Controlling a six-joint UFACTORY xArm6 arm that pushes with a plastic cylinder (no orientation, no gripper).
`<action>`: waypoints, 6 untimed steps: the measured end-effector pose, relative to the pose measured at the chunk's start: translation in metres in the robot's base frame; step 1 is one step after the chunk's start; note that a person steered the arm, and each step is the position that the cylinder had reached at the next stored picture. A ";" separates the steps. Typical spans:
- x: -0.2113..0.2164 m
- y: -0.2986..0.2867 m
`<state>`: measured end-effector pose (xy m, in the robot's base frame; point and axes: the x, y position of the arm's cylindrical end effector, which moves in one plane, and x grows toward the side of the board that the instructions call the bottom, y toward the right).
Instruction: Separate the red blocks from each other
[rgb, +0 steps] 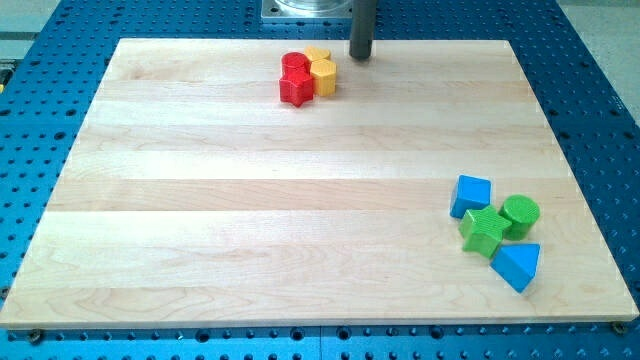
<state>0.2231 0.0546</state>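
- The wooden board (300, 200) fills most of the view, lying on a blue perforated table (590, 70) that shows around its edges.
- My rod comes down from the view's top; my tip (361, 56) rests on the board near its top edge, just to the view's right of the red-and-yellow cluster, apart from it. There is no gripper on this arm, so nothing is grasped or released.
- Lower right group, well apart from my tip: a blue cube (471, 195), a green star-shaped block (483, 230) just below it, a green cylinder (520, 214) to the star's right, and a blue triangular block (517, 265) at the bottom.
- Top cluster: a red cylinder (294, 66) touching a red star-shaped block (295, 90) directly below it.
- A yellow hexagonal block (323, 76) presses against both reds' right side; another yellow block (317, 54), shape unclear, sits just behind it.
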 end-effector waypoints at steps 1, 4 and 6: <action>0.015 -0.023; 0.060 -0.078; 0.113 -0.098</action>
<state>0.3362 -0.0438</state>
